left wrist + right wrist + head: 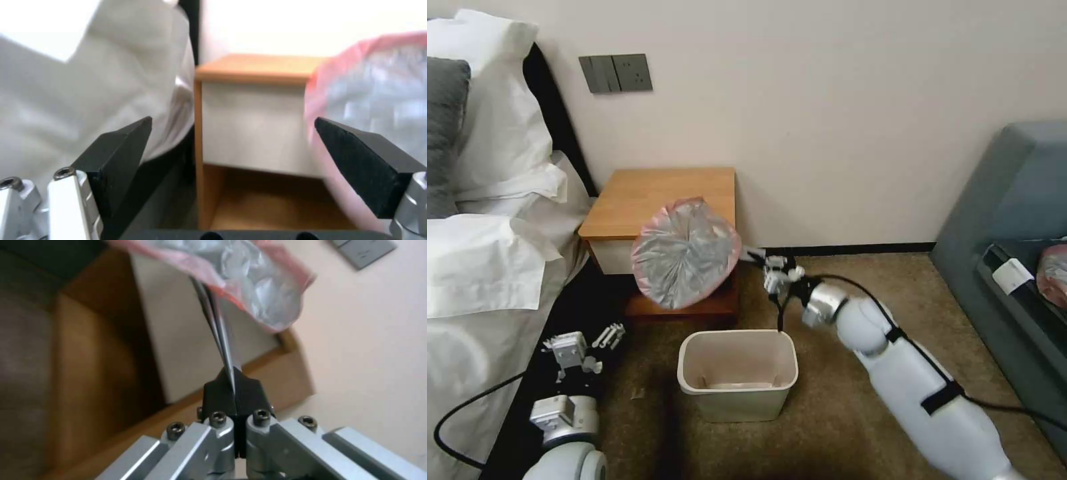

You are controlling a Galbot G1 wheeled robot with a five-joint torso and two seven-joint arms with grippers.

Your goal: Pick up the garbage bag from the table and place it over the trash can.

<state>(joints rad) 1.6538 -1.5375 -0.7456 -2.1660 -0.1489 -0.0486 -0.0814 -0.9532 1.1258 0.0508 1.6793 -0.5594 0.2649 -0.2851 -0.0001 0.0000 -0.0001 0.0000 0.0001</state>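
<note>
The garbage bag [686, 252] hangs in the air in front of the table [660, 193], puffed out, silvery grey with pink edges. It sits above and slightly behind the beige trash can [740, 403], which stands open on the carpet. My right gripper [758, 255] is shut on a stretched strip of the bag's edge, with the pads pressed together on it in the right wrist view [233, 373]. My left gripper [608, 335] waits low beside the bed with its fingers apart. In the left wrist view the bag [378, 83] is past the open fingers [356, 153] and apart from them.
A bed with white pillows [487, 260] borders the left side, close to my left arm. A grey sofa [1014, 193] stands at the right with a pinkish plastic wad [1055, 273] on it. Brown carpet [840, 313] surrounds the can.
</note>
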